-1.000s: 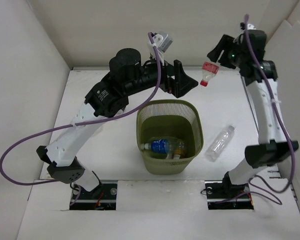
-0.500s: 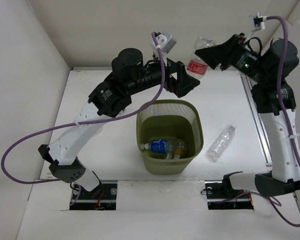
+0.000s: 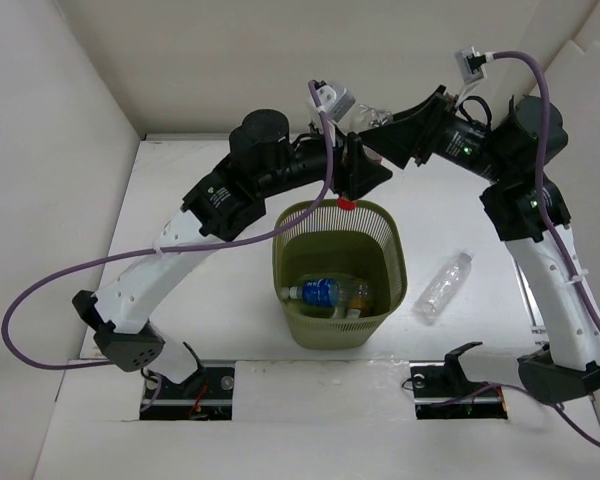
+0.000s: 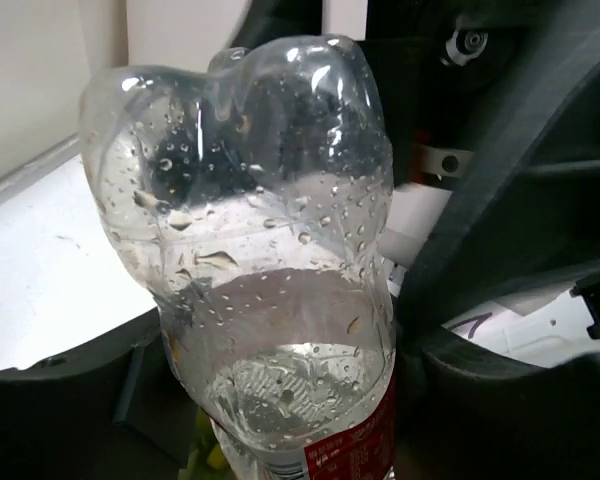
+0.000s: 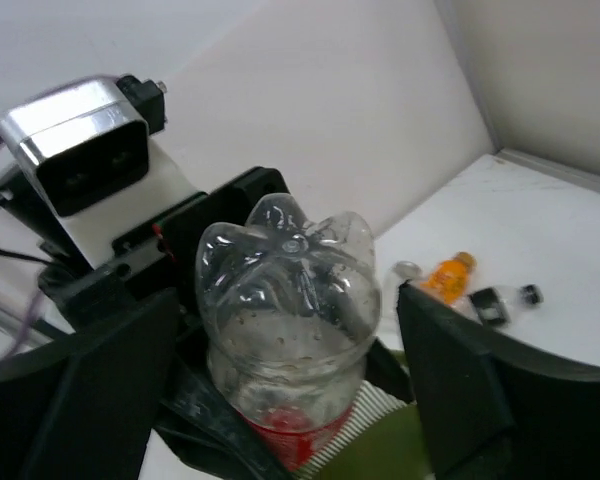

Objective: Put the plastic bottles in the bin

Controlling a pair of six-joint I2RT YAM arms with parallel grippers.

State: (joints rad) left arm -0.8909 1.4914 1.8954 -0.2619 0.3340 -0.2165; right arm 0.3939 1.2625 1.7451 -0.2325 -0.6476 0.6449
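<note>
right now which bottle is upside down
The red-label bottle, base up and cap down at the bin's far rim; the blue-label one inside and the clear one beside it lie flat.

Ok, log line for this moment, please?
phase: handover over bin rim | left jaws: shut on red-capped bottle, cap down | right jaws: open around it | in bin: bottles | table: one bottle right of bin

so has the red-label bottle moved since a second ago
Yes. In the top view the red-label bottle has shifted left, from beyond the far right corner of the green mesh bin to cap-down above its far rim.
</note>
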